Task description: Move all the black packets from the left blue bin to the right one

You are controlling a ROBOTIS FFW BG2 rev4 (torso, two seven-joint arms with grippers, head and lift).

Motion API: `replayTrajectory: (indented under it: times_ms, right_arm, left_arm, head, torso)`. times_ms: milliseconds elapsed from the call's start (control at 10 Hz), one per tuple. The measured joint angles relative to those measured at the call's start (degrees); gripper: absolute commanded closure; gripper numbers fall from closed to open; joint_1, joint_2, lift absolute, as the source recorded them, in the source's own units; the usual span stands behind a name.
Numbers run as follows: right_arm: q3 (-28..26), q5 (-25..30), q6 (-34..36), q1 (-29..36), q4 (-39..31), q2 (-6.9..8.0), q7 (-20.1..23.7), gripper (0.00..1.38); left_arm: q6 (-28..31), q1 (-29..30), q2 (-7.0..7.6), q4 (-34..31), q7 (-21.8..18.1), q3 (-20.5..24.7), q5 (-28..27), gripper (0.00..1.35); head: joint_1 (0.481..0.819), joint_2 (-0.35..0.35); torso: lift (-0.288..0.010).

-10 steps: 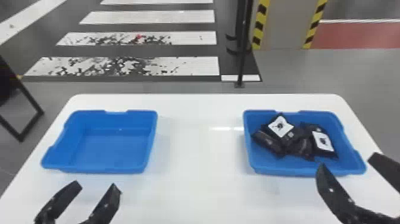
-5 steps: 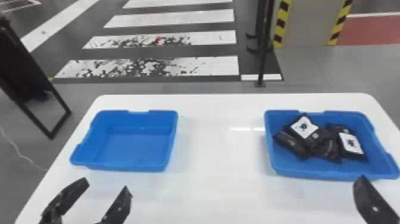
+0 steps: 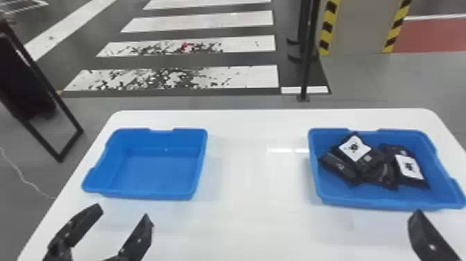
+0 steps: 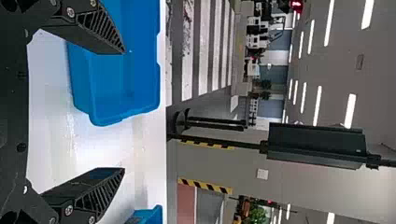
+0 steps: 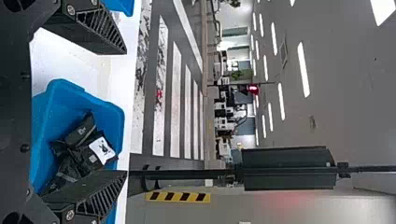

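Two blue bins: the left blue bin at middle left, the right blue bin at middle right. Seemingly four black packets, at middle right, overlap too much for a sure count; two white labels show there. Two grippers: left gripper lower left, right gripper lower right. One white table across the lower part, two yellow-and-black bands upper right

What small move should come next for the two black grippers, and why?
Probably ease the open, black left gripper and right gripper back without another grasp. The left blue rectangular bin holds no packet, while black packets with white labels lie piled in the right blue bin, so the transfer looks finished.
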Motion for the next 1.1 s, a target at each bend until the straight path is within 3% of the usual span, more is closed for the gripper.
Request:
replayTrajectory:
  times_ms: [1100]
  right_arm:
    - [0.2,-0.8,0.4,-0.6,0.2,-0.47,0.0,0.11]
  left_arm:
    - [1.0,-0.5,0.0,0.2,0.0,-0.7,0.3,0.15]
  head:
    - [0.695,0.124]
  torso:
    - [-0.14]
